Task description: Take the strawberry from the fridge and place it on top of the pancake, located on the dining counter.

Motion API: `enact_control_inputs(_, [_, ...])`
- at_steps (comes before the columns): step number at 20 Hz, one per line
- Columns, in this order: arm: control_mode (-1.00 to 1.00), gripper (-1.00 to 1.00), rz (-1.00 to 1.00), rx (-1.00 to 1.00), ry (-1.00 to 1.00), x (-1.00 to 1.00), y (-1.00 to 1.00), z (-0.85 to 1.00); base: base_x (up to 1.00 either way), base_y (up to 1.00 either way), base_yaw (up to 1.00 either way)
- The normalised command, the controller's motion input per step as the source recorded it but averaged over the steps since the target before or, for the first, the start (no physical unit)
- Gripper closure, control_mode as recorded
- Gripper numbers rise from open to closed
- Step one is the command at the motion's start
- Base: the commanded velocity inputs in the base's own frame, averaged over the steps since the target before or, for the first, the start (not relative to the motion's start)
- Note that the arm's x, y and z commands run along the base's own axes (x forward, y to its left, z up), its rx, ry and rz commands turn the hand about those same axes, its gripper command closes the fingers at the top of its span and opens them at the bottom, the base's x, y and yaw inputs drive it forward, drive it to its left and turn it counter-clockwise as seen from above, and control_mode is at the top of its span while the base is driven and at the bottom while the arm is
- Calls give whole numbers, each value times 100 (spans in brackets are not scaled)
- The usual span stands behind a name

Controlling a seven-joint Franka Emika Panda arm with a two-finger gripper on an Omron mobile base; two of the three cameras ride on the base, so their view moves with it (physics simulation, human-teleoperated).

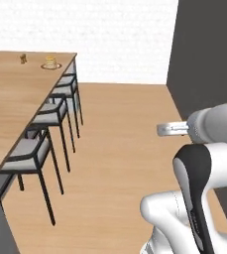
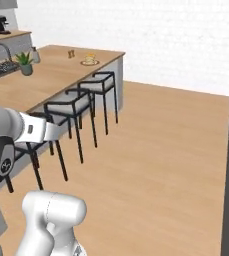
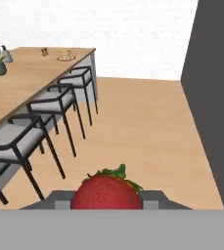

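Clamped between the two dark fingers point(image 3: 107, 199) sat the small red green-leafed strawberry point(image 3: 107, 191); the golden pancake stack point(image 3: 65, 53) rested near the light-wood bench's point(image 3: 30, 83) far corner.

Red strawberry point(image 3: 107, 193) in claw point(image 3: 107, 199), pancake point(image 3: 65, 53) far

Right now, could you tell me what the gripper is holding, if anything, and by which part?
The gripper holds the strawberry, clamped by its two sides between the fingertips, leafy cap pointing away.
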Motion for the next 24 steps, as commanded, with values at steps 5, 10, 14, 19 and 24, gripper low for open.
enact_control_inputs(5, [100,100,0,0,0,0,0,0,73,-89,54])
enact_control_inputs(10, [100,100,0,0,0,0,0,0,34,-61,73])
enact_control_inputs(14, [100,100,0,0,0,0,0,0,9,-31,88])
enact_control_inputs(19, [100,100,0,0,0,0,0,0,3,-20,93])
enact_control_inputs(24, [100,100,0,0,0,0,0,0,7,-52,76])
